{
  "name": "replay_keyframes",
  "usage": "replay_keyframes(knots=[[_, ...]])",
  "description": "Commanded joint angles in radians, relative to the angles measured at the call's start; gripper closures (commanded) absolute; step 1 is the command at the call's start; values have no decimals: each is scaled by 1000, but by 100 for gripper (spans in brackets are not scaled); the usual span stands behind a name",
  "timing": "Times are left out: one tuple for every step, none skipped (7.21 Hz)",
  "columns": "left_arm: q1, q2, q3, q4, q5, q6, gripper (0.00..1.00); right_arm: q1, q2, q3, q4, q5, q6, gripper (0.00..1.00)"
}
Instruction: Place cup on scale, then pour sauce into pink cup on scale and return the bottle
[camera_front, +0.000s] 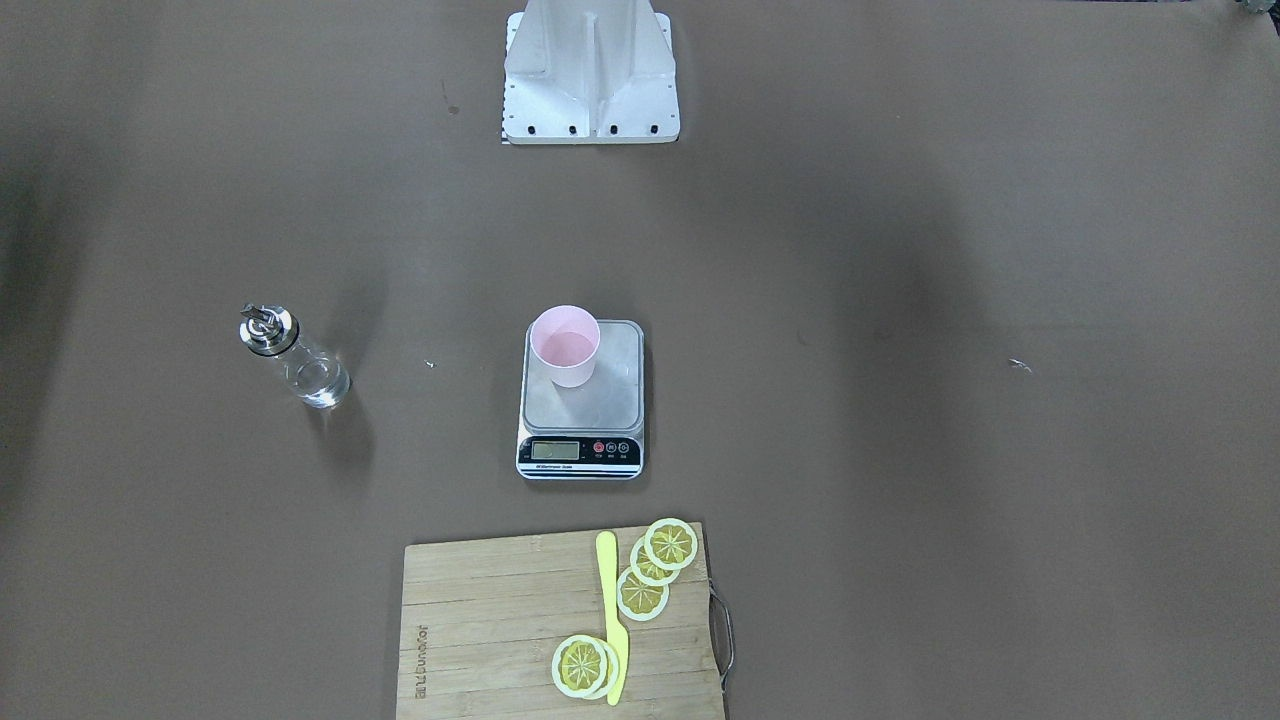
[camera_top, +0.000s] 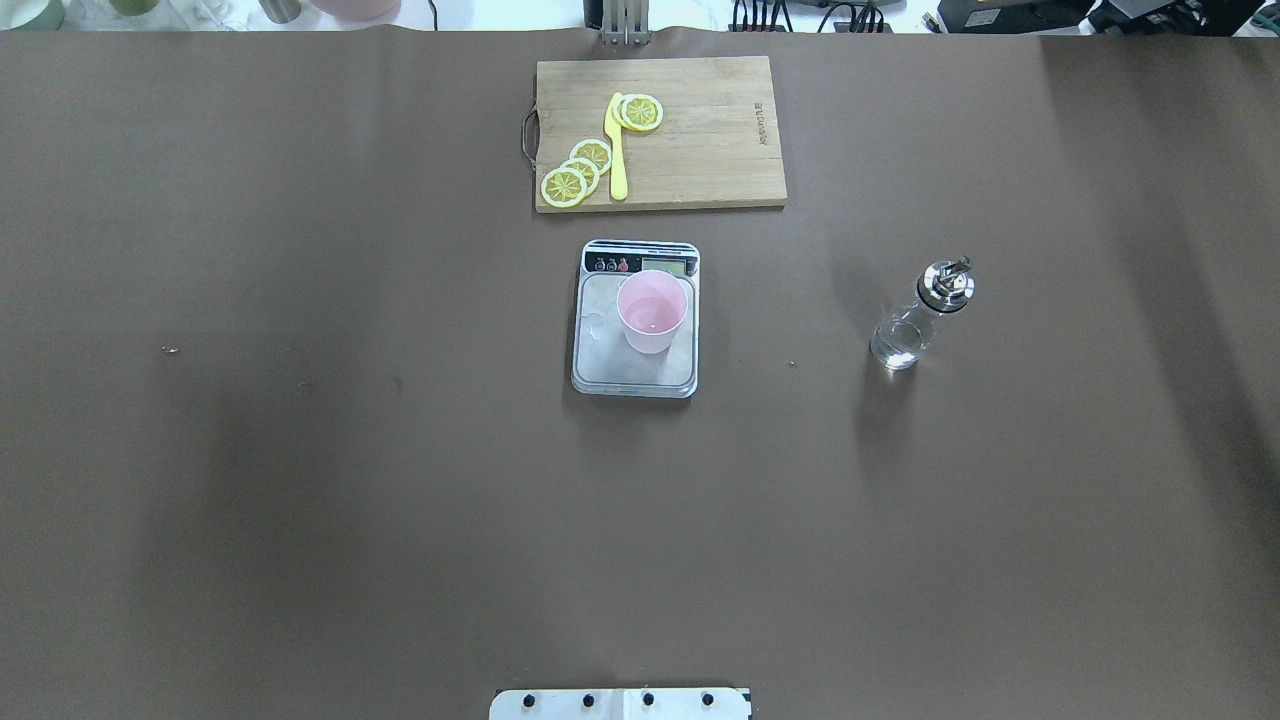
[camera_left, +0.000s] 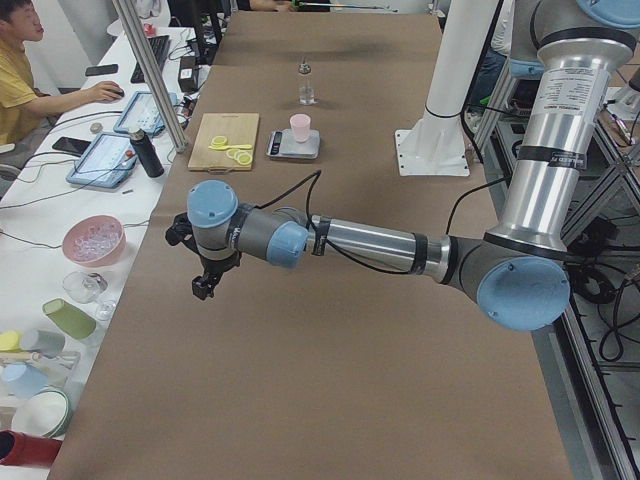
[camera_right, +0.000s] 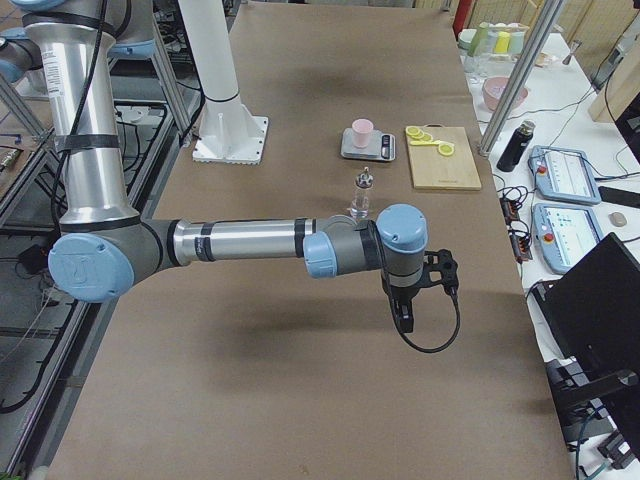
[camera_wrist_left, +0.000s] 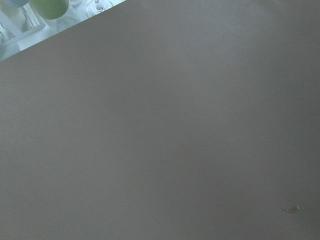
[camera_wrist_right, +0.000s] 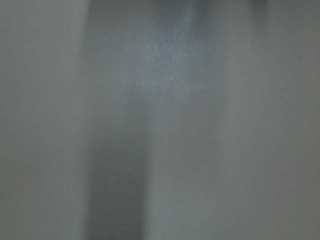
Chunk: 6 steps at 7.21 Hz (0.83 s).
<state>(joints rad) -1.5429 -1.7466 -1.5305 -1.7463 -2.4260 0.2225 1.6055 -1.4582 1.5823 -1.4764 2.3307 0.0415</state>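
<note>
The pale pink cup (camera_top: 652, 313) stands upright on the silver platform of the scale (camera_top: 610, 365) at the table's middle; it also shows in the front view (camera_front: 566, 345) on the scale (camera_front: 610, 400). The clear glass bottle (camera_top: 922, 316) with a silver spout stands upright on the table well to the scale's right in the overhead view, to its left in the front view (camera_front: 292, 357). Neither gripper shows in the overhead or front views. The left gripper (camera_left: 205, 283) and right gripper (camera_right: 403, 315) show only in the side views, far from the objects; I cannot tell whether they are open or shut.
A wooden cutting board (camera_top: 700, 150) with lemon slices (camera_top: 577, 172) and a yellow knife (camera_top: 616, 147) lies just beyond the scale. The robot's white base (camera_front: 590, 75) stands at the near edge. Both wrist views show brown table, the left one also cups beyond its edge.
</note>
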Motion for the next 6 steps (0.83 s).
replay_keyframes(knots=[[1, 19, 10, 84, -4, 3, 0, 16, 13, 24, -56, -60, -46, 0], [3, 24, 33, 129, 2, 3, 0, 25, -1, 25, -67, -48, -46, 0], [0, 25, 74, 133, 2, 1, 0, 28, -17, 25, -68, -47, -46, 0], [0, 32, 94, 134, 1, 0, 0, 33, -34, 25, -70, -50, -48, 0], [0, 47, 96, 131, 1, 0, 0, 50, -57, 33, -70, -36, -49, 0], [0, 47, 93, 131, 2, 0, 0, 47, -77, 51, -70, -36, -49, 0]])
